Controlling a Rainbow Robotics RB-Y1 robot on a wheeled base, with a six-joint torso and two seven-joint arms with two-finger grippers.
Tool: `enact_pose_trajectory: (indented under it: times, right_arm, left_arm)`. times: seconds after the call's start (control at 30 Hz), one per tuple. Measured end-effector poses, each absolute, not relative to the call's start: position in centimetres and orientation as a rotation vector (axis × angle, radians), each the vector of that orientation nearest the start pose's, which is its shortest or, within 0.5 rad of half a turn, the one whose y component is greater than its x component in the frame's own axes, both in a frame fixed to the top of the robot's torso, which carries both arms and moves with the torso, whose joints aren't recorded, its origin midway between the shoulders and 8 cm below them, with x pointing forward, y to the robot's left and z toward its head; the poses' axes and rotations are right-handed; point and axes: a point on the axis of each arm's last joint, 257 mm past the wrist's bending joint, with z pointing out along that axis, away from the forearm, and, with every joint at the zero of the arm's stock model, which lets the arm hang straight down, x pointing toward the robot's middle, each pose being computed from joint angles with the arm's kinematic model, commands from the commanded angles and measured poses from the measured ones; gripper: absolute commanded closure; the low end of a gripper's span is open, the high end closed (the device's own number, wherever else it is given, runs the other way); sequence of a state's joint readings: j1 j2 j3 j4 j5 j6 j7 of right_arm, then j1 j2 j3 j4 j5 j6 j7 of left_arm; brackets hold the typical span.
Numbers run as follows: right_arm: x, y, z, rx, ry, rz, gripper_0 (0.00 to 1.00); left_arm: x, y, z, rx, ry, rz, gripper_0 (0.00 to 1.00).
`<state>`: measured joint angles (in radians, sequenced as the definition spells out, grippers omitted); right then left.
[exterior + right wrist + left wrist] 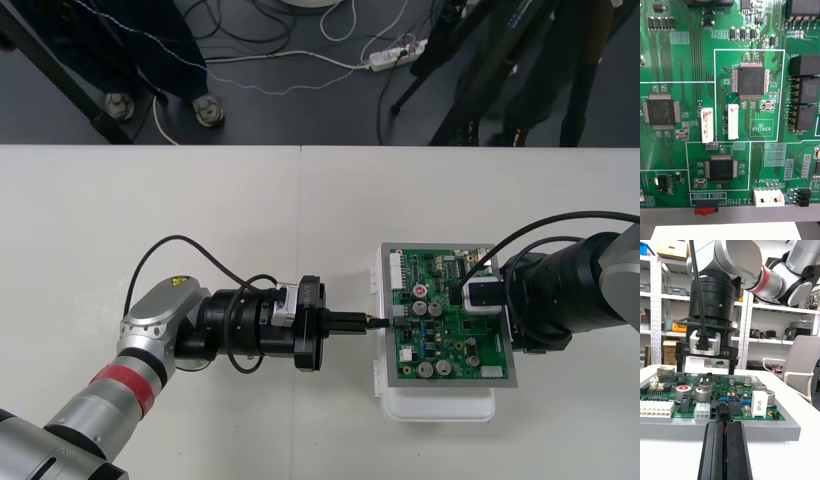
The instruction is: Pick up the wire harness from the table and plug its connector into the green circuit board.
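The plain light table (200, 220) carries the green circuit board (455, 345) on its white base (440, 405), at about 4 o'clock from the table's middle. The left gripper (362, 322) lies level at the board's 9 o'clock edge, pinched narrow on the wire harness (376, 322), of which a small tip pokes toward the board; likely it is lined up to push the plug in sideways. The right gripper (478, 296) reaches in from 3 o'clock over the board, probably steadying it.

The right wrist view looks straight down on chips and white headers (708, 125).

In the left wrist view the left fingers (713, 452) sit close together, a black plug (723, 413) at their tips against the board's edge. Whether it is seated is hard to make out. Beyond, the right gripper's fingers stand wide apart, holding nothing.
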<state>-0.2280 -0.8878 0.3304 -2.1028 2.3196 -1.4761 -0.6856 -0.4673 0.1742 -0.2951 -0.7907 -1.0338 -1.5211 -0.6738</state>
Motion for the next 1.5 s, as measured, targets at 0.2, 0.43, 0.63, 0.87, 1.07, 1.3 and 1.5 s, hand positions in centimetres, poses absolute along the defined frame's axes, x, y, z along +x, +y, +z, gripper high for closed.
enact_pose_trajectory:
  times: [0.2,0.43,0.63,0.87,1.07,1.3,1.5]
  right_arm:
    - [38.3,-24.5,-27.6,-1.979,1.95,-0.241,0.0]
    - [38.2,-24.5,-27.6,-1.979,1.951,-0.237,0.0]
    - [38.2,-24.5,-27.6,-1.979,1.951,-0.237,0.0]
    - [38.2,-24.5,-27.6,-1.979,1.951,-0.236,0.0]
    - [38.2,-24.5,-27.6,-1.981,1.949,-0.235,0.0]
    - [38.1,-24.4,-27.6,-1.996,1.937,-0.231,0.0]
    - [38.1,-24.4,-27.7,-1.999,1.936,-0.226,0.0]
  left_arm:
    - [34.4,-4.9,-23.4,1.248,0.845,-1.149,1.0]
    - [34.6,-4.8,-23.3,1.251,0.846,-1.145,1.0]
    - [34.9,-4.7,-23.1,1.26,0.842,-1.136,1.0]
    - [35.3,-4.5,-23.1,1.267,0.845,-1.124,1.0]
    - [35.5,-4.5,-23.1,1.272,0.848,-1.118,1.0]
    - [34.9,-5.0,-23.4,1.304,0.841,-1.13,1.0]
    - [35.0,-5.1,-23.4,1.307,0.842,-1.128,1.0]
